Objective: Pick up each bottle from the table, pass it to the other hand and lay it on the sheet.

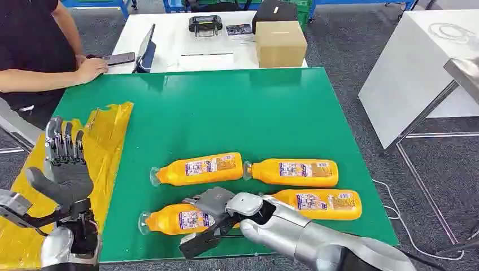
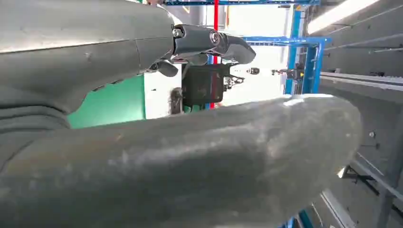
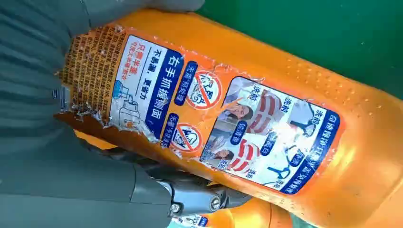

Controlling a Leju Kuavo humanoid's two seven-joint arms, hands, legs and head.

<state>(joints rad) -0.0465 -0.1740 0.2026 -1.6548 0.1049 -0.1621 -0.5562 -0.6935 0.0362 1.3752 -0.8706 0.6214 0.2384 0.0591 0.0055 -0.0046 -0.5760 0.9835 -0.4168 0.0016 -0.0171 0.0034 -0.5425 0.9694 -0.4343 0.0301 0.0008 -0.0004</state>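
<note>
Our right hand [image 1: 212,217] grips the nearest orange bottle [image 1: 172,219], which lies on its side on the green counter [image 1: 226,113] beside three more orange bottles. Our left hand [image 1: 65,164] is raised, fingers spread and holding nothing, above the yellow sheet [image 1: 110,132].

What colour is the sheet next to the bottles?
Yellow. The sheet shows best in the head view.

right hand [image 1: 212,217] hides nearest bottle's [image 1: 172,219] base | label text readable
</note>
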